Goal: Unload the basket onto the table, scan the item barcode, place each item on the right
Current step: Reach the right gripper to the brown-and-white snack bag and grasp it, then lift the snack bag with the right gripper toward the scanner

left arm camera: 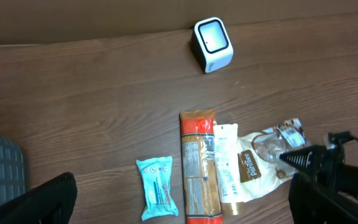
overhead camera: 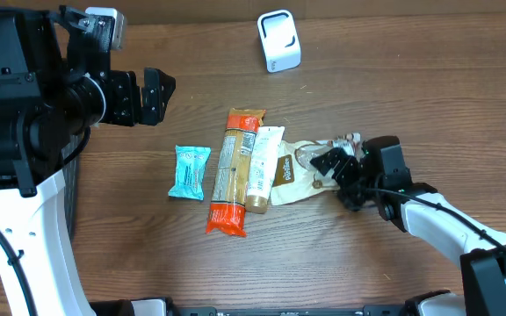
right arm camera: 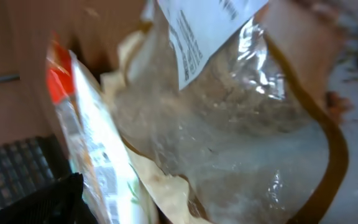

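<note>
Crinkly clear-and-brown bag point(overhead camera: 299, 168) lies flat on the wood table point(overhead camera: 393, 79). Its left edge touches the white tube point(overhead camera: 264, 167), and it is well apart from the white scanner point(overhead camera: 278, 40) at the far edge. Right gripper point(overhead camera: 336, 168) is down at the bag's right end, jaws spread, nothing pinched yet. Left gripper point(overhead camera: 156, 96) hangs at the left, jaws spread, empty.

Risks, my read:
- The film looks slick and loose, so a shallow pinch could slip off or catch only a fold.
- Once lifted, the bag could sag and crease over its printed white label.
- Dragging it could shove the tube and the orange pasta pack point(overhead camera: 234, 171).
- A twist on the way could turn the barcode away from the scanner.
</note>
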